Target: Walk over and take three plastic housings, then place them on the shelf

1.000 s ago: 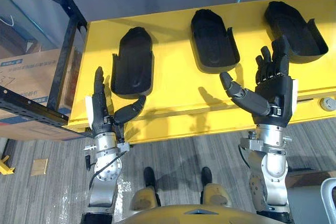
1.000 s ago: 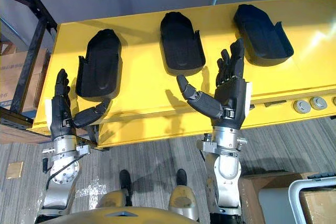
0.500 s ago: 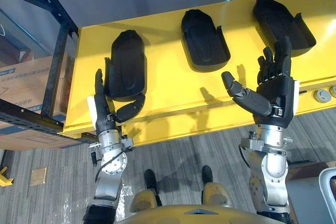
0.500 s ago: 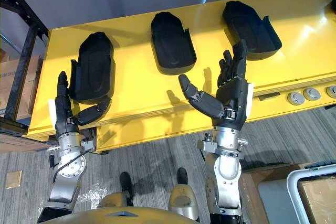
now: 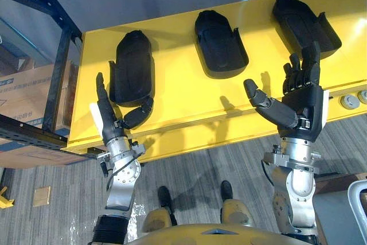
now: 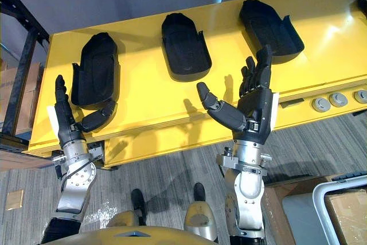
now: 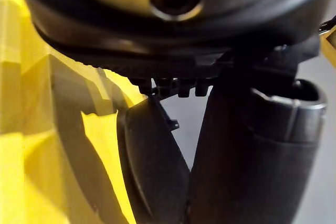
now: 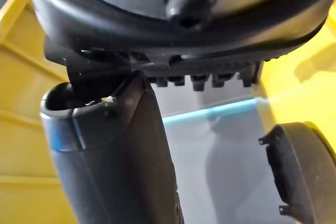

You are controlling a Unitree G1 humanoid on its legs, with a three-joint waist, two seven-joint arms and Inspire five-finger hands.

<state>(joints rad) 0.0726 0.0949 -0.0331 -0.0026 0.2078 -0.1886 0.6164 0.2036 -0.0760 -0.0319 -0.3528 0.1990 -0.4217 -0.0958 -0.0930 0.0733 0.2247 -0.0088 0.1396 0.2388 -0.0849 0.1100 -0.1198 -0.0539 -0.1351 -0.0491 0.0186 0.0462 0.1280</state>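
Reaching: empty, spread left hand [image 5: 108, 121] at six o'clock of leftmost housing [image 5: 133, 70] should grasp it next; right hand [image 5: 301, 104] also open.

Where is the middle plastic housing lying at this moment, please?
In the left eye view, the middle housing lies on the yellow table toward its far edge, between the left housing and the right housing.

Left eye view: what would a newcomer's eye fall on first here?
Three black shells in a row on the yellow table: the left housing, middle housing and right housing. Both hands are open: the left hand beside the left housing's near end, the right hand raised before the right housing.
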